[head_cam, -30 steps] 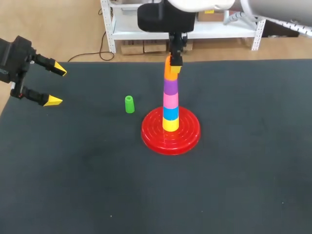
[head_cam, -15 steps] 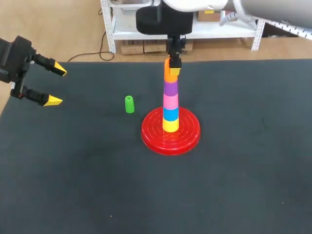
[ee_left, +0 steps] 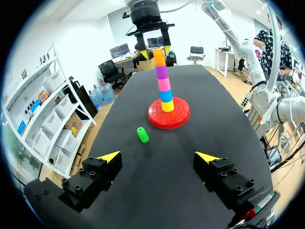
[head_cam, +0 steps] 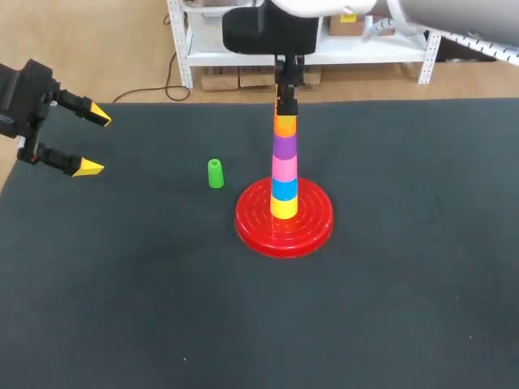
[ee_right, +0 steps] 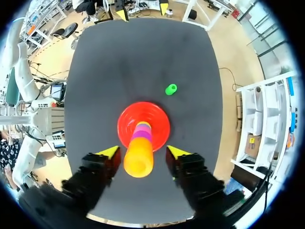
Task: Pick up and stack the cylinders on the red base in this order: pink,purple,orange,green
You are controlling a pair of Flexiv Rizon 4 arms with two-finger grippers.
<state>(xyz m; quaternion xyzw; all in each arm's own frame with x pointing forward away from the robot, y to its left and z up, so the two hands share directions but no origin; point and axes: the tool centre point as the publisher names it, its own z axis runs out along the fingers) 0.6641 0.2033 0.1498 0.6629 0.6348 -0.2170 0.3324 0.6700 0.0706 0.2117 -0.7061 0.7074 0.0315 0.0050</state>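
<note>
The red base (head_cam: pixel 284 220) under the right gripper (ee_right: pixel 143 151) is gleaming as glossy, ridged plastic. The stacked cylinders (head_cam: pixel 284 166) are looking smooth and plastic. The table (head_cam: pixel 122 284) is showing matt, dark, faintly grainy cover. The left gripper (ee_left: pixel 158 156) fingers (ee_left: pixel 90 179) are looking matt black.

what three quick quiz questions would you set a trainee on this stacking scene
1. True or false: the green cylinder sits on the red base.
2. Which cylinder is topmost on the base? A pink, B orange, C purple.
3. Fill in: the left gripper's fingers are ___.
Key: 1 false, it stands on the table beside the base; 2 B; 3 open.
</note>
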